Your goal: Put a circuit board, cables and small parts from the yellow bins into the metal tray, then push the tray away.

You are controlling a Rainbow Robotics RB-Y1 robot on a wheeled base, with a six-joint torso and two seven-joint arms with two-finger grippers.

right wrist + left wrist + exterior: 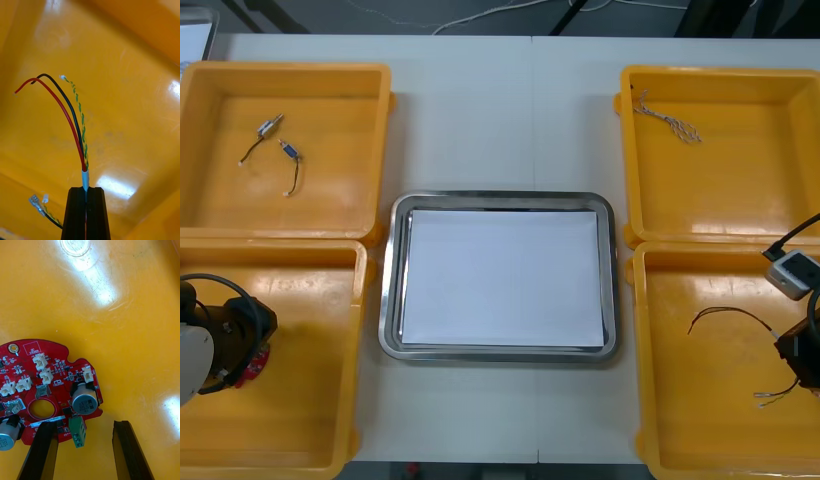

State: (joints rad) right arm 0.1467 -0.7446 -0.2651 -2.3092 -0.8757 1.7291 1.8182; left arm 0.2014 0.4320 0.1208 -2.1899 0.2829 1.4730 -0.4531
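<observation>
Red board (45, 390) partly within left pincer (84, 426), cables (76, 123) in right pincer (86, 190)

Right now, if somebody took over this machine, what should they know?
Left gripper: open, low over the red circuit board in the near left bin, the board's edge between the fingers.
Right gripper: shut on the red, black and yellow-green cable in the near right bin.
Small metal parts lie in the far left bin, a twisted cable in the far right bin.
Metal tray: white inside, nothing loaded.
Left to do: load everything, then push the tray away.
</observation>
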